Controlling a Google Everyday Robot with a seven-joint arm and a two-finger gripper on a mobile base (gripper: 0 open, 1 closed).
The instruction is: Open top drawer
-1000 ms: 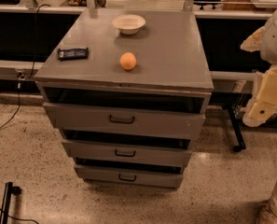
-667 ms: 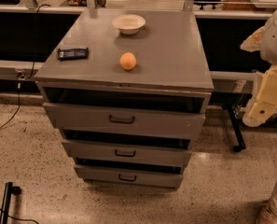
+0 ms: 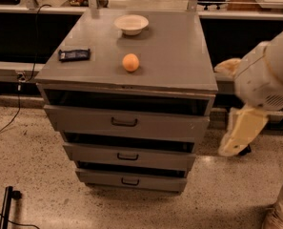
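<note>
The grey metal cabinet (image 3: 169,56) stands in the middle of the view with three drawers. The top drawer (image 3: 84,120) is the widest and tallest, with a flat front panel and a small dark bar handle (image 3: 124,123) at its centre. A dark gap shows between its front and the cabinet top. My gripper (image 3: 238,133) hangs as a cream-coloured piece below my white arm (image 3: 267,75), to the right of the cabinet at about the top drawer's height. It is apart from the drawer and its handle.
On the cabinet top lie an orange (image 3: 130,62), a white bowl (image 3: 131,24) and a dark snack bar (image 3: 74,55). Two narrower drawers (image 3: 127,156) sit below. A black cable (image 3: 10,123) runs over the speckled floor at the left. A dark counter stands behind.
My arm and gripper have moved left and down, closer to the cabinet's right side. The drawers and the things on top have not moved.
</note>
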